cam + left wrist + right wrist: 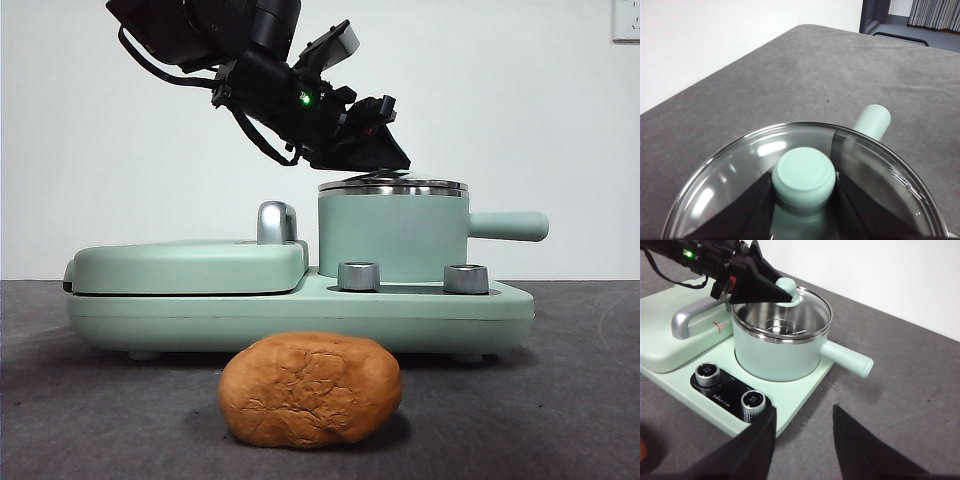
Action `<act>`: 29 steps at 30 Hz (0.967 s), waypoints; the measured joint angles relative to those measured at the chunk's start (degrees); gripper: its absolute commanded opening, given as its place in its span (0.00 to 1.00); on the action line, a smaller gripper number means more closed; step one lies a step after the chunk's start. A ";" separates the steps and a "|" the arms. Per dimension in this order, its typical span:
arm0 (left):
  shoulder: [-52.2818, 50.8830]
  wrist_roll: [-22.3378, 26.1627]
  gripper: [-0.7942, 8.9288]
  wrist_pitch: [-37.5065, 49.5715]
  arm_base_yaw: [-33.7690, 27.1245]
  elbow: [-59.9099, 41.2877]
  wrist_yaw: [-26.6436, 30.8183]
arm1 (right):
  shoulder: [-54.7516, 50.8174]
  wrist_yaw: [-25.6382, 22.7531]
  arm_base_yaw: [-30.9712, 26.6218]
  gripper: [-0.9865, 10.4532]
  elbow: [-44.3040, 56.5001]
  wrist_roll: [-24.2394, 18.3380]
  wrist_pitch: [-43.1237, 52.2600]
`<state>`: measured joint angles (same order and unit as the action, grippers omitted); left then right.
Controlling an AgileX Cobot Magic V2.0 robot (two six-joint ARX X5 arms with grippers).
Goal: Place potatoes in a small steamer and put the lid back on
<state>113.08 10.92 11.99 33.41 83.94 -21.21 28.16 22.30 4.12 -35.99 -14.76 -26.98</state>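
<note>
The potato (311, 390) lies on the bench (560, 400) in front of the cooker base (300, 305) — clear of the small steamer (392, 235). The lid (790, 302) sits flat on the steamer's rim, its knob (803, 176) pinched by the left claw (372, 150). The right claw (804, 440) hangs open, empty, near the dials (730, 387).

Left gripper (803, 200) clamped on lid (730, 175) knob; steamer handle (871, 121) beyond.
</note>
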 measured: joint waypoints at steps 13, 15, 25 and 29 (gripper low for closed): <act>0.02 0.22 0.10 0.02 0.00 0.11 0.00 | 0.00 -0.07 0.00 0.24 0.00 -0.02 -0.68; 0.02 0.24 0.10 0.00 0.00 0.11 0.00 | 0.00 -0.07 0.00 0.24 0.00 0.00 -0.68; -0.70 0.24 0.10 -1.14 0.02 0.17 0.17 | 0.00 -0.07 0.00 0.24 0.00 -0.02 -0.70; -1.79 0.24 0.10 -1.75 0.02 0.17 0.31 | 0.00 -0.07 0.00 0.24 0.00 -0.02 -0.70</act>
<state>111.28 11.16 10.24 33.43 84.12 -20.91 28.16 22.24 4.12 -35.99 -14.79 -27.68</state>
